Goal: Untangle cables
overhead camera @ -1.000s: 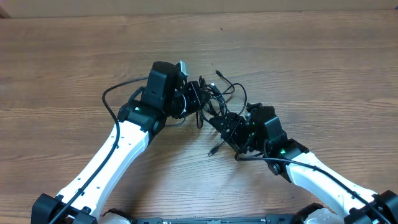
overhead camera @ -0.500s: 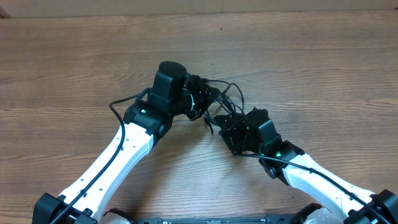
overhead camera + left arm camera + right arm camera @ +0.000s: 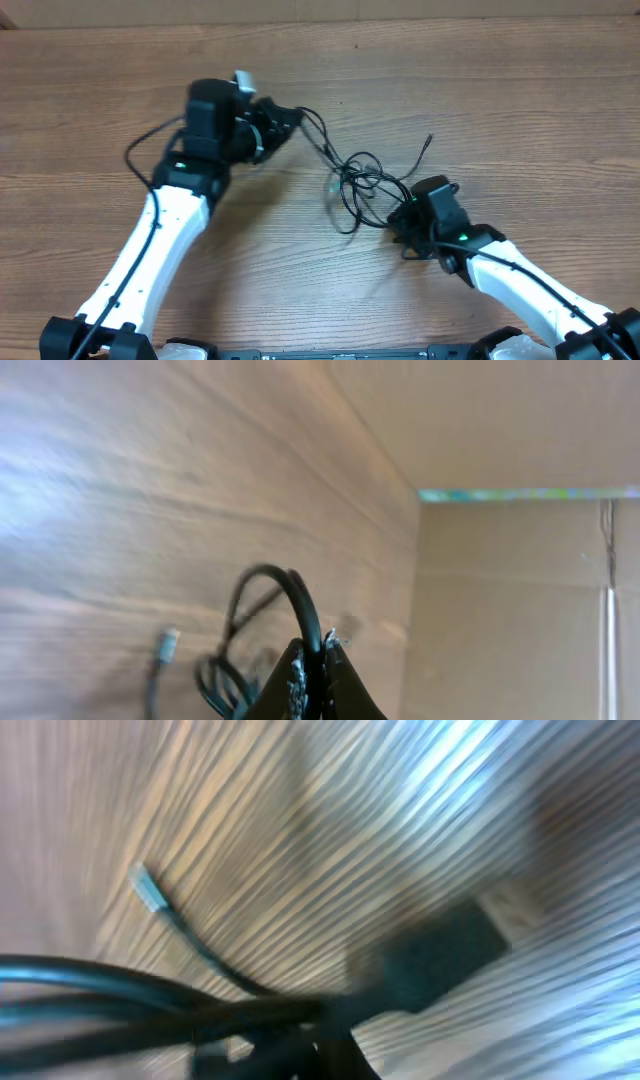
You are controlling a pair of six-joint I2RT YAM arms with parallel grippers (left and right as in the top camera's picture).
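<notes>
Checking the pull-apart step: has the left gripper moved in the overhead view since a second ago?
Yes. The left gripper, shut on the cables, has shifted leftward and nearer the table's far edge.

One wooden table [image 3: 540, 90], one knot of black cables [image 3: 358, 180] (strands uncountable), two white arms, left arm [image 3: 150, 240] and right arm [image 3: 520, 290]

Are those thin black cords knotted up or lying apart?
Knotted. The cables cross in one snarl of loops, with a strand stretched up to the shut left gripper; the right gripper pinches the other side.
</notes>
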